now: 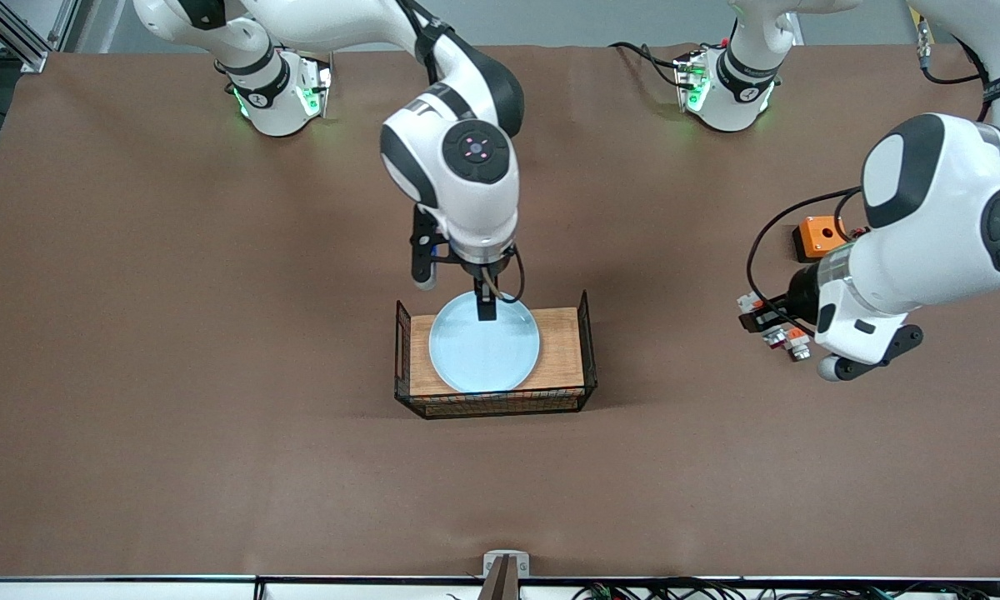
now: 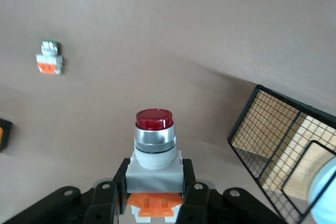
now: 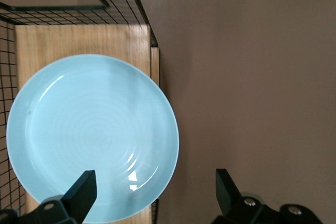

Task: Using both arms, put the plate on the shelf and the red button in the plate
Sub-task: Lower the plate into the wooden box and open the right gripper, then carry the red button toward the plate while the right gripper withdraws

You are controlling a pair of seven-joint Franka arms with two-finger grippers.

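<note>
The plate is seen lying on the wooden board of a black wire basket, under the wide-open right gripper. Toward the left arm's end, the red button is clamped by the left gripper above the table; a similar part and an orange box lie nearby.

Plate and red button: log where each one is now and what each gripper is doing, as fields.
plate: lying on the wooden board in the wire tray, mid-table
red button: held in the left gripper, toward the left arm's end of the table
left gripper: shut on the red button
right gripper: open, over the plate's rim, holding nothing
spare button part: on the table
</note>
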